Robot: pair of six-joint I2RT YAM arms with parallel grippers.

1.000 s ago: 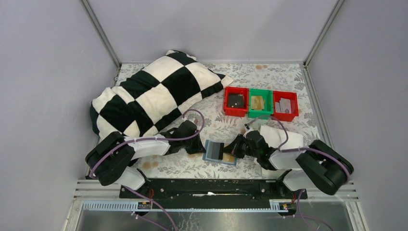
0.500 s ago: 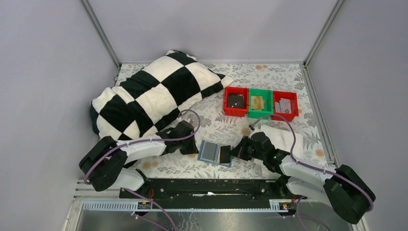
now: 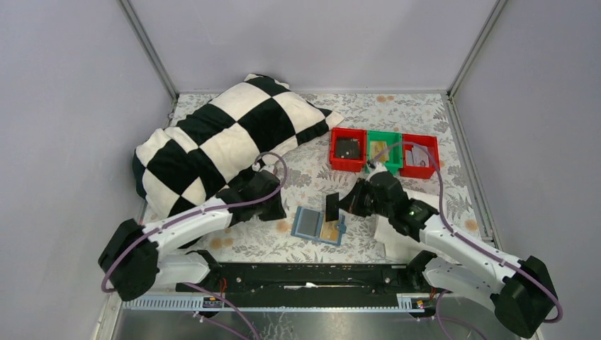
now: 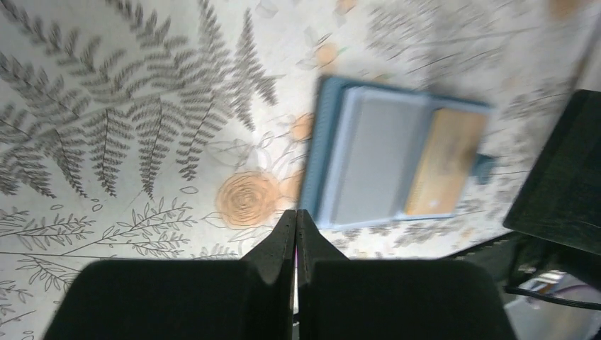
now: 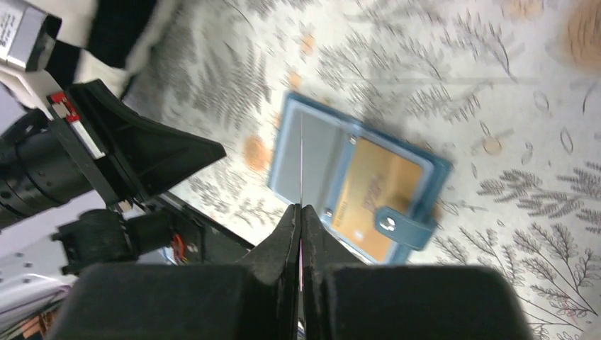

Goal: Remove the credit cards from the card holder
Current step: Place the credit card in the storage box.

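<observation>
Card holder [image 3: 309, 224] lies open. Right gripper [image 5: 300, 212] pinches a dark card [image 3: 332, 205] above it; left gripper [image 4: 295, 219] is closed and empty beside it. Next, probably: set it aside, then pull the gold card [image 5: 372, 195].

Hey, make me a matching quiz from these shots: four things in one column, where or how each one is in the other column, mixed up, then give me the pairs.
Things
1. teal-blue bifold card holder
2. thin dark plastic card
3. tan-gold plastic card
4. left claw

States
A. shut, holding nothing
B. tucked in the holder's snap-tab side
C. lying open on the floral cloth
D. pinched in the right claw, above the holder

Pairs: 1-C, 2-D, 3-B, 4-A
</observation>
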